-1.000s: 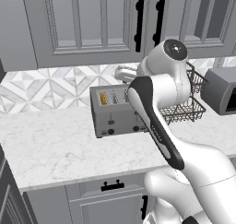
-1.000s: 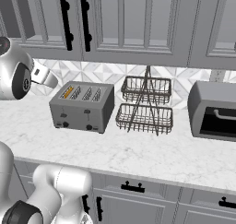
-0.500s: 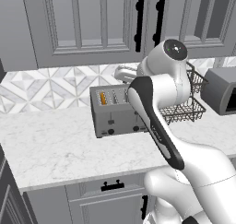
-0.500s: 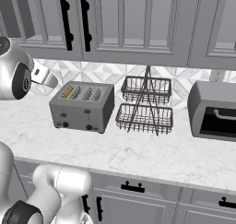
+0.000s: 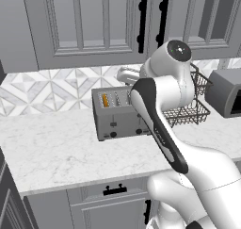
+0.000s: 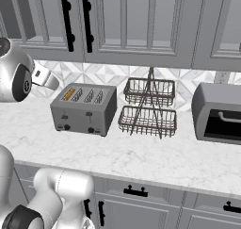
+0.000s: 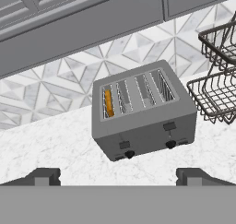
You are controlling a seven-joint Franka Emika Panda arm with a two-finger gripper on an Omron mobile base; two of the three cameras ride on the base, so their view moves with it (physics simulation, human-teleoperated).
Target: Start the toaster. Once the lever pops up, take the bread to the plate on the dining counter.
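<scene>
The marble worktop is laid out wide under the grey wall cabinets, with a box-shaped oven parked at the far right and a two-tier wire basket rack set beside it. Next down in size, the toaster is seen standing on the worktop, just left of the rack and close to the patterned backsplash. In its leftmost slot the bread is tucked, only an orange edge being shown. Smaller again, the lever is found on the front face, the left-hand black tab, with a knob just below it; its twin is sat well to the right.

The gripper is held wide open and nothing is carried between the fingertips. It is hung above and in front of the toaster, well apart from it, with the lever lying ahead and a touch below centre of the hand view.

The step in hand is judged to be the approach to the lever, the task barely begun. For it to be done well, the hand should be brought down and forward until one finger is set squarely on top of the left tab, not the right one and not the knob, and the push should be kept straight down along the slit so the toaster is not shoved back or tipped.
</scene>
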